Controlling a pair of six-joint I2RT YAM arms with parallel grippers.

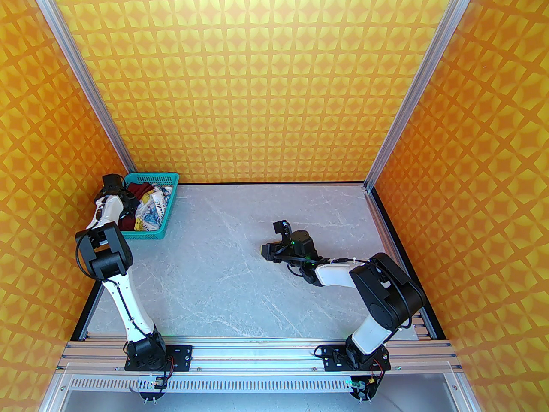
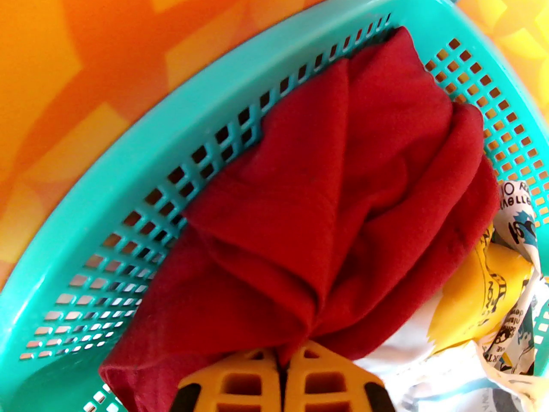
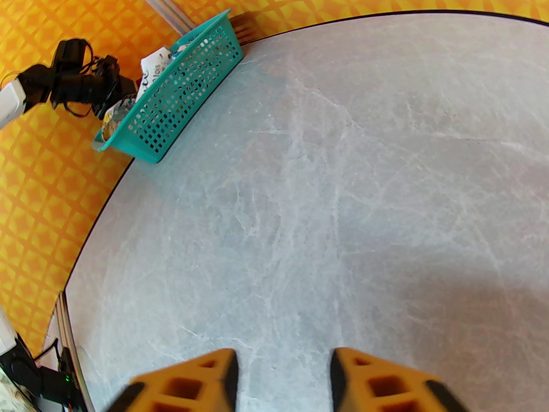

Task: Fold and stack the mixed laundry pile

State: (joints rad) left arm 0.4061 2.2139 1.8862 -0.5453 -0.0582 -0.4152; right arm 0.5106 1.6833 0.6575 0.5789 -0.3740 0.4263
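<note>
We find the dark red T-shirt (image 2: 343, 195) bunched inside the teal basket (image 2: 128, 157), against the crumpled white printed garment (image 2: 506, 273). The left gripper (image 2: 285, 367) pinches the red cloth; the right gripper (image 3: 283, 376) stands spread over the table (image 3: 343, 165).

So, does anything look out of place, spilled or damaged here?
Nothing stands out. The teal basket stands upright at the far left corner of the table, with the dark red T-shirt and the white printed garment crumpled inside it. The left gripper pinches the T-shirt; the right gripper is open above the table.
</note>
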